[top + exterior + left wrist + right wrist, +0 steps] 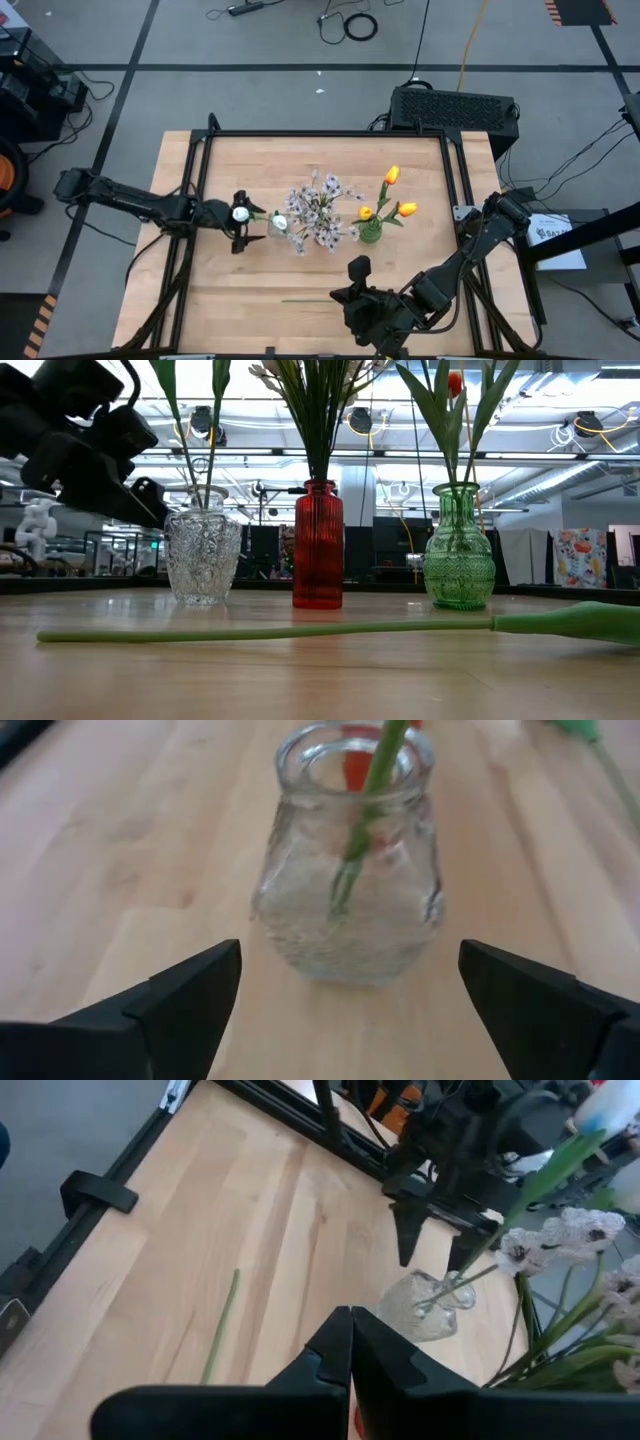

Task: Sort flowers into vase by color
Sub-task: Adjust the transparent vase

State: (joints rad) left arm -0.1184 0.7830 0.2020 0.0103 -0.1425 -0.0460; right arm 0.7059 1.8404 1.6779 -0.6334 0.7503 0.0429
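Three vases stand in a row across the table's middle. The clear glass vase (278, 226) (345, 870) holds white tulips. The red vase (318, 545) holds pale pink-white sprays (320, 212). The green vase (370, 232) holds orange-yellow tulips (392, 176). One flower's green stem (270, 632) (220, 1325) lies flat on the table in front of the vases. My left gripper (243, 225) (350, 1010) is open, just left of the clear vase and apart from it. My right gripper (358, 268) (350, 1350) is shut on nothing, raised over the near table in front of the vases.
A black frame (320, 134) runs around the wooden table top. A black box (455, 108) sits beyond the far right corner. Bare wood (250, 290) lies at the near left, in front of the clear vase.
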